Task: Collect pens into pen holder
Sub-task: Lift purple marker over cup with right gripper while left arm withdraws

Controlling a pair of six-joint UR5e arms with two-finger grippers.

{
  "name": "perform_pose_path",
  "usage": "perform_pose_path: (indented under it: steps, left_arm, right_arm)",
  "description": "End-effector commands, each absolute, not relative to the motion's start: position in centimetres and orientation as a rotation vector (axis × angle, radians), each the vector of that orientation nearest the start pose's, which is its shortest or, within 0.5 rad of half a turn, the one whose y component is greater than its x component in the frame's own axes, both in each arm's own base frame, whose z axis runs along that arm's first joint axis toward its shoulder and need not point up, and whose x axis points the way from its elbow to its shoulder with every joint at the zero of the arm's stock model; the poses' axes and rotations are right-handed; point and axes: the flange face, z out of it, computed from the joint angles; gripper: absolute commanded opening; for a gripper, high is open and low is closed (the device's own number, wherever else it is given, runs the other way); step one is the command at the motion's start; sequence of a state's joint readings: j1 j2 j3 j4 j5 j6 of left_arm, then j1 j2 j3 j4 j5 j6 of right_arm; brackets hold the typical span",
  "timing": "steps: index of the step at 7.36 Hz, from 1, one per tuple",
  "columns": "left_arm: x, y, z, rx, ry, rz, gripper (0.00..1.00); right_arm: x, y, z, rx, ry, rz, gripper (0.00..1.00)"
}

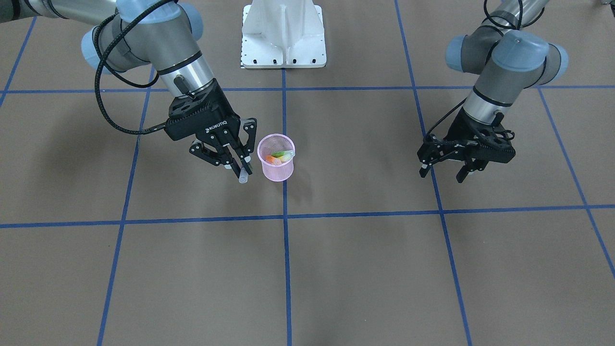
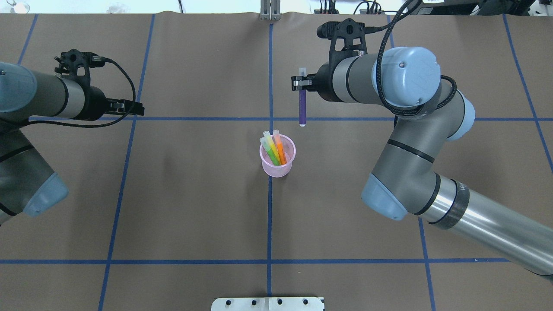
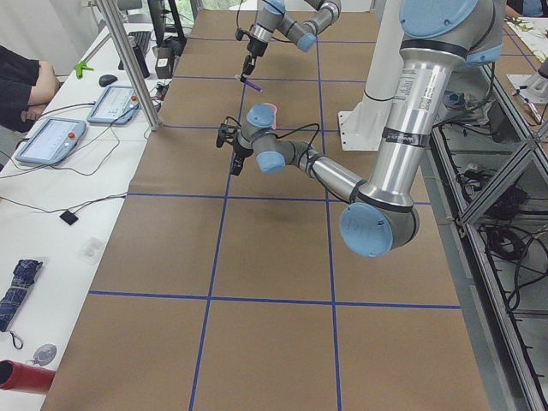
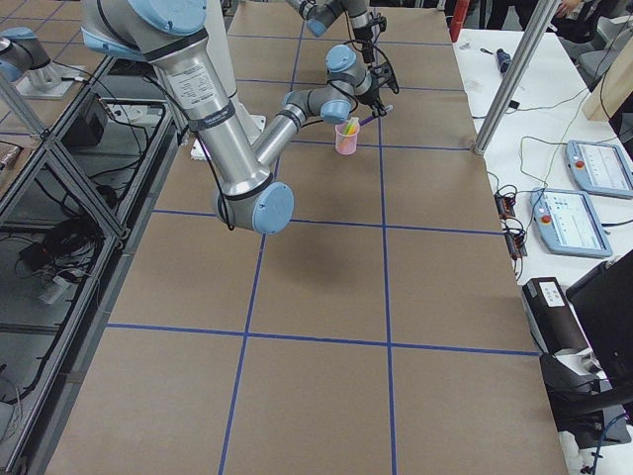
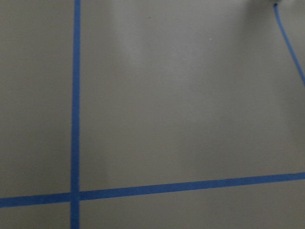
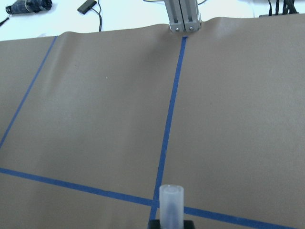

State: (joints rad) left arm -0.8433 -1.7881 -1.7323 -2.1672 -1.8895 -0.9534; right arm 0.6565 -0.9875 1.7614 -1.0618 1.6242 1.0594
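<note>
Nearest the robot's base, the pink wire pen holder [image 2: 278, 163] stands upright on the table [image 2: 194, 207], on a blue tape line [image 2: 269, 224]. An orange pen [image 2: 281, 153] and a bright green pen [image 2: 272, 154] lean inside it, their pale cap ends above the rim.

Just beyond the pen holder and a little to the robot's right, the right hand [image 2: 302, 84] hangs in the air. It is closed narrow on the purple pen [image 2: 302, 108], close to its pale cap. The purple body slants away from the fingers, off the table and outside the pen holder. In the front-facing view this hand is just beside the pen holder's rim, not touching it.

About as far out, but well apart from the pen holder on the robot's left, the left hand [image 1: 442, 174] hovers with its 2 fingers spread wide and nothing between them.

Farthest, a metal post [image 2: 268, 13] stands at the table's far edge, in line with the pen holder.
</note>
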Motion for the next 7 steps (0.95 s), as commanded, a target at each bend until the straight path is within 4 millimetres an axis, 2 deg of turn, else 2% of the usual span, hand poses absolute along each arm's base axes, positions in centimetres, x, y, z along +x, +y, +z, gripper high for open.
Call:
perform_pose_path:
  steps: [1, 2, 3, 4, 7]
  left_arm:
    - [30.0, -50.9, 42.5, 0.435, 0.864, -0.008, 1.0]
    - [29.9, -51.0, 42.6, 0.433, 0.862, -0.01, 1.0]
    - [29.5, -51.3, 43.0, 0.432, 0.857, -0.021, 1.0]
    - [29.2, -51.5, 43.2, 0.431, 0.853, -0.026, 1.0]
    - [29.1, -51.2, 43.8, 0.425, 0.849, -0.027, 1.0]
  right_arm:
    - [-44.8, -45.9, 17.0, 0.807, -1.081, 0.08, 0.0]
    - [-48.1, -42.6, 16.8, 0.852, -1.056, 0.067, 0.0]
    - [-49.9, -40.8, 16.5, 0.856, -1.056, 0.05, 0.0]
    - [-49.9, -40.7, 16.3, 0.861, -1.056, 0.045, 0.0]
    - [-50.5, -40.7, 17.5, 0.881, -1.008, -0.017, 0.0]
